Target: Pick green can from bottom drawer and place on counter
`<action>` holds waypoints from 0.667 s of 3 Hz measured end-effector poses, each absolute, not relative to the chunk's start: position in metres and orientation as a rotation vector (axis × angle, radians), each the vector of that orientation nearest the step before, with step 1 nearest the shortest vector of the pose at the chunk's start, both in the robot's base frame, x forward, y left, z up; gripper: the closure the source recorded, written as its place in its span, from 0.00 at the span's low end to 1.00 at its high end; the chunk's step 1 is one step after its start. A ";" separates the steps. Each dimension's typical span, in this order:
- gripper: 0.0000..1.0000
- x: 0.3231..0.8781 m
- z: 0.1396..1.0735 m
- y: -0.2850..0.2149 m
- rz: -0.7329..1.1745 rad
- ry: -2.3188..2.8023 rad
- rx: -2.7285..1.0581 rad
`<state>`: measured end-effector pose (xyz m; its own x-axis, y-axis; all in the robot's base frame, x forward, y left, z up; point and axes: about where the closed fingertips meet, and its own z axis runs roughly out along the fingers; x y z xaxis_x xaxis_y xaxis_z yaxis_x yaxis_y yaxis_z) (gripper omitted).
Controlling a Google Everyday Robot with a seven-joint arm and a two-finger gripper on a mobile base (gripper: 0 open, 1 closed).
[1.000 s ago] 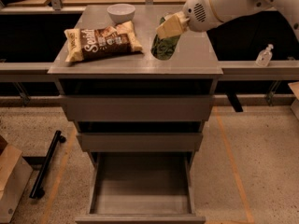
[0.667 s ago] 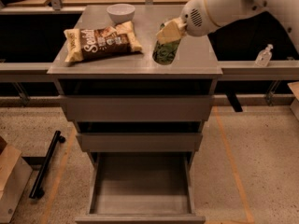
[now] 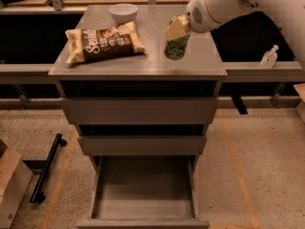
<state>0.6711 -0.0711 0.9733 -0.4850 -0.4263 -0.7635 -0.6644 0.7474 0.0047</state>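
**A:** What could go wrong here, from the camera view?

**B:** The green can [image 3: 176,50] is held above the counter [image 3: 143,65], right of middle, with its top under the gripper [image 3: 177,30]. If it isn't flat down when released, I think it could tip, roll to the front edge and drop toward the open bottom drawer [image 3: 143,194].

**A:** And the jaws?

**B:** The gripper covers the can's top and touches it, and the can is clamped.
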 end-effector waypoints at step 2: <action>0.59 0.738 0.966 -0.101 0.299 2.167 -0.706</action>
<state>0.7380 -0.1010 0.9658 -0.5080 -0.3850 -0.7706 -0.5793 0.8147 -0.0251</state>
